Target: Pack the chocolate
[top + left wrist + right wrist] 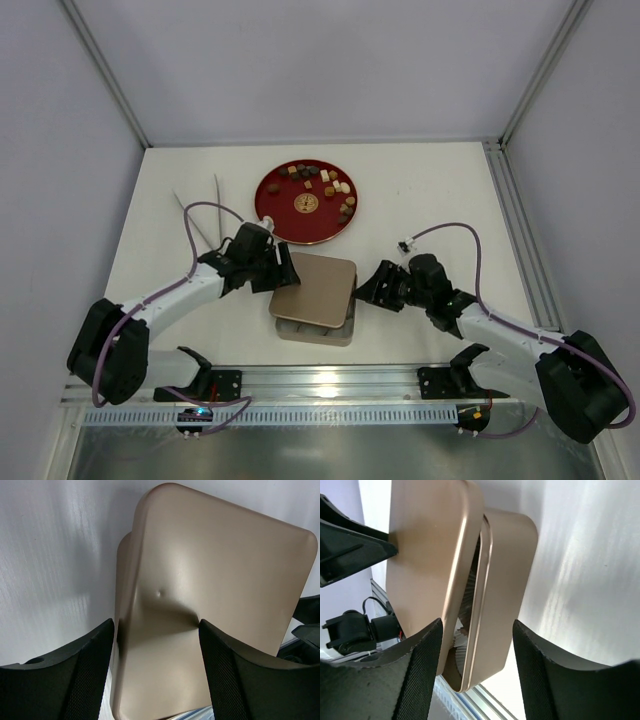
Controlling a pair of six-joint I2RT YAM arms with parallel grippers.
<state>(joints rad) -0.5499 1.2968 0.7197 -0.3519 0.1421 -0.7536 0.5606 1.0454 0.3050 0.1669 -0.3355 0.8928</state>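
Gold lid (318,288) askew on box (312,332) | left pincer (283,270), right pincer (362,290) apart (flanking it) | chocolate (325,180) on plate (281,216) beyond

The gold rectangular metal box (315,334) sits on the white table (430,190). On the box lies the gold metal lid (318,288), tilted and shifted toward the box's far side. In the box, under the lid, are crinkled white paper cups (461,642). Behind the box stands the red round plate (283,216), which carries the small brown and cream chocolates (325,182). Two thin white sticks (200,215) lie behind and left of the box. The left gripper (283,270) is at the box's left and the right gripper (368,290) at its right, both by the lid's edges.
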